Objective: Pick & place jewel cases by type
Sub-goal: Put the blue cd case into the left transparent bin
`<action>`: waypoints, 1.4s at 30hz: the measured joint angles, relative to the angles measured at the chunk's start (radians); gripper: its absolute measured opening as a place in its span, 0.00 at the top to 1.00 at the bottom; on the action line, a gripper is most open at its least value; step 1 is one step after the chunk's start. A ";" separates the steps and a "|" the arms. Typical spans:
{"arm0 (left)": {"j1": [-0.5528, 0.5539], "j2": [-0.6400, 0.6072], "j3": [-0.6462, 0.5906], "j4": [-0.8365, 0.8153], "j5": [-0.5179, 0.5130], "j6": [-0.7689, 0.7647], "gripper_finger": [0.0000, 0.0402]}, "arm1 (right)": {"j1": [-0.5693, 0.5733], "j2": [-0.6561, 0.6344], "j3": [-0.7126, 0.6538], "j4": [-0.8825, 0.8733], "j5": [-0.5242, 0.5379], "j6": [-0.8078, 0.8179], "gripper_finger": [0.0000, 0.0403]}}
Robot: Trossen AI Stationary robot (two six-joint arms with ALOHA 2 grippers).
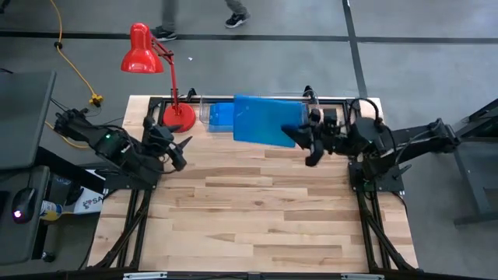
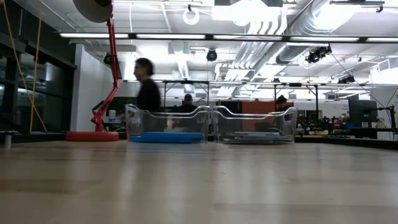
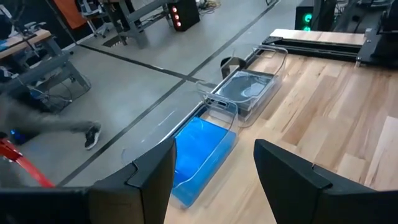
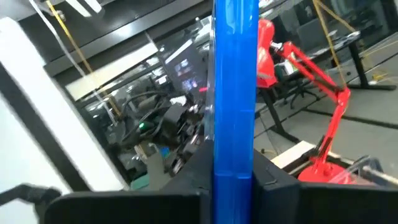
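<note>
My right gripper (image 1: 302, 137) is shut on a bright blue jewel case (image 1: 263, 120), raised well above the table over the bins at the far edge. In the right wrist view the case (image 4: 235, 81) shows edge-on between the fingers. My left gripper (image 1: 180, 150) waits open over the table's left side, touching nothing. A clear bin (image 2: 166, 127) holds blue cases (image 3: 198, 152). The bin beside it (image 2: 255, 124) holds dark grey cases (image 3: 244, 90). Neither gripper shows in the low view. My right gripper pinches the blue case between its two fingers at the case's right edge (image 4: 234, 171), near a corner (image 1: 289, 134). The fingers come roughly level from the table's right. The case is lifted clear, broad face roughly upright, reaching from the fingers toward the table's left.
A red desk lamp (image 1: 148, 58) stands on its base (image 1: 178, 117) at the far left corner, next to the bins. A person (image 2: 148, 90) moves in the room behind the table. Bare wood (image 1: 257, 210) fills the table's middle and near half.
</note>
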 joint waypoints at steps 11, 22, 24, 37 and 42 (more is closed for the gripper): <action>-0.002 -0.119 0.000 0.000 0.005 0.101 0.47 | -0.288 0.296 0.337 -0.223 -0.338 0.159 0.95; -0.002 -0.130 0.001 -0.002 0.069 0.159 0.47 | -0.517 0.633 0.691 -0.306 -0.617 0.201 0.95; -0.002 -0.129 0.001 -0.004 0.086 0.176 0.47 | -0.546 0.678 0.742 -0.330 -0.650 0.213 0.95; -0.002 -0.130 0.000 -0.051 0.109 0.185 0.47 | -0.700 0.893 0.883 -0.487 -0.661 0.336 0.95; -0.002 -0.130 0.001 -0.050 0.148 0.196 0.47 | -0.731 0.975 0.883 -0.519 -0.666 0.420 0.95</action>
